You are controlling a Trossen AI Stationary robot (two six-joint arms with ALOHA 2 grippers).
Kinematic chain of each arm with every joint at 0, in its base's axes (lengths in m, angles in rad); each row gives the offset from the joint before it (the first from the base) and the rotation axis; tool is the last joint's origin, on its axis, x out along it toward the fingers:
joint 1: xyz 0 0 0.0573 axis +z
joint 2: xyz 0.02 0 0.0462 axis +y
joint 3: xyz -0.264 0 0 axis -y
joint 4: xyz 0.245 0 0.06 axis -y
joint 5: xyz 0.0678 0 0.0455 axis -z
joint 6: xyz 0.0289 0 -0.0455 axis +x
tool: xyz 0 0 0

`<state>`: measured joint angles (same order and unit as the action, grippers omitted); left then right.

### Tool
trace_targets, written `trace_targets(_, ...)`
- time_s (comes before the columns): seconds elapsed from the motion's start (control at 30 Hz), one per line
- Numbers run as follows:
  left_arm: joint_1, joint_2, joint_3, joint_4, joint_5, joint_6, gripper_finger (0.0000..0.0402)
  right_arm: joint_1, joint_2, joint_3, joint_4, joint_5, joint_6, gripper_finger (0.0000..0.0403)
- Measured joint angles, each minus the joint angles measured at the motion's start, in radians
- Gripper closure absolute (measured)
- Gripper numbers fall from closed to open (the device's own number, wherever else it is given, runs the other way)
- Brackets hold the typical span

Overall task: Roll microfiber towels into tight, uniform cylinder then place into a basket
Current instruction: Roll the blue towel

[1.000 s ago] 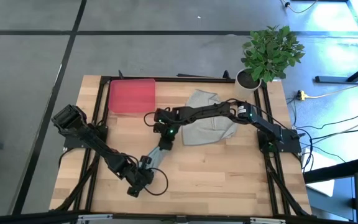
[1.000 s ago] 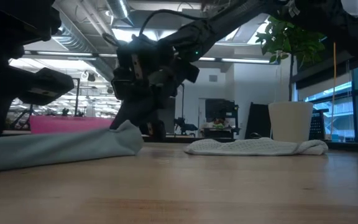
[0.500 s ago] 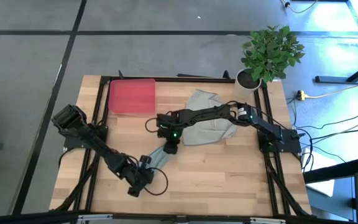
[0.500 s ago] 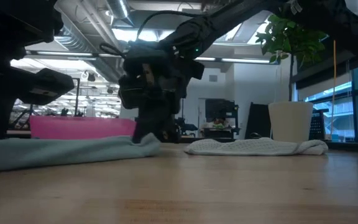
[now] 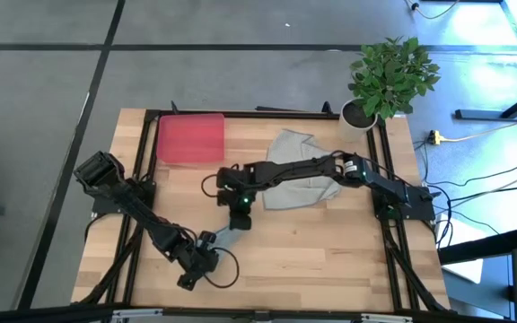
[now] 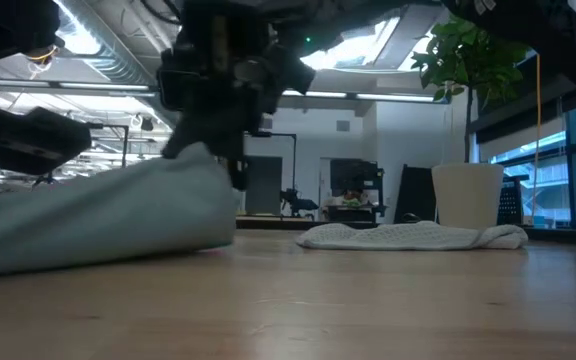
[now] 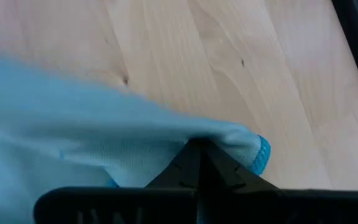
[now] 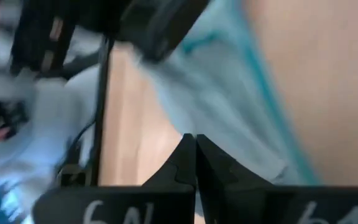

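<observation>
Since a second ago, the right end effector (image 5: 239, 208) has lifted its end of the blue towel (image 5: 227, 235) off the surface (image 5: 330, 260), fingers pinched shut on the cloth. At the near-left edge, the left end effector (image 5: 206, 248) clamps the other end. Two towels in all: the grey towel (image 5: 299, 179) lies crumpled mid-surface. One red basket (image 5: 189, 139) sits, probably unfilled, at the far-left corner. Bare wood lies open front-right.

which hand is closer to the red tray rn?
Right. The right hand sits mid-table, just in front of the red tray, gripping one end of the blue towel. The left hand pinches its other end near the table's front edge.
</observation>
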<state>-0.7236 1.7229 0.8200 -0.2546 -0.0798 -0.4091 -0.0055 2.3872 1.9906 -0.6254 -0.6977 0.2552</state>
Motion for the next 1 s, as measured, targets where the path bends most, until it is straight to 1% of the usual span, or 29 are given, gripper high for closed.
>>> trace_targets(0.1, -0.005, 0.000, 0.000, 0.000, -0.010, 0.000, 0.0401, -0.010, 0.000, -0.009, 0.061, 0.068, 0.029, 0.0400)
trace_targets(0.23, -0.005, 0.000, 0.000, 0.000, -0.013, 0.000, 0.0401, -0.029, 0.004, -0.052, 0.142, 0.078, 0.057, 0.0400)
trace_targets(0.4, -0.005, 0.000, 0.000, -0.002, -0.017, 0.001, 0.0401, -0.042, 0.005, -0.063, 0.177, 0.102, 0.062, 0.0400)
trace_targets(0.57, -0.004, 0.000, 0.000, -0.008, -0.028, 0.013, 0.0401, -0.045, 0.005, -0.064, 0.200, 0.176, 0.047, 0.0400)
trace_targets(0.67, -0.004, 0.000, 0.000, -0.009, -0.028, 0.026, 0.0401, -0.046, 0.005, -0.064, 0.225, 0.188, 0.032, 0.0400)
trace_targets(0.77, -0.003, 0.000, 0.000, -0.009, -0.027, 0.026, 0.0401, -0.046, 0.005, -0.064, 0.228, 0.173, 0.033, 0.0400)
trace_targets(0.87, -0.005, 0.000, 0.000, -0.009, -0.027, 0.013, 0.0401, -0.047, 0.005, -0.064, 0.209, 0.088, 0.055, 0.0400)
trace_targets(1.0, -0.011, 0.000, 0.000, -0.007, -0.014, -0.012, 0.0401, -0.023, 0.005, -0.064, 0.095, 0.057, 0.051, 0.0400)
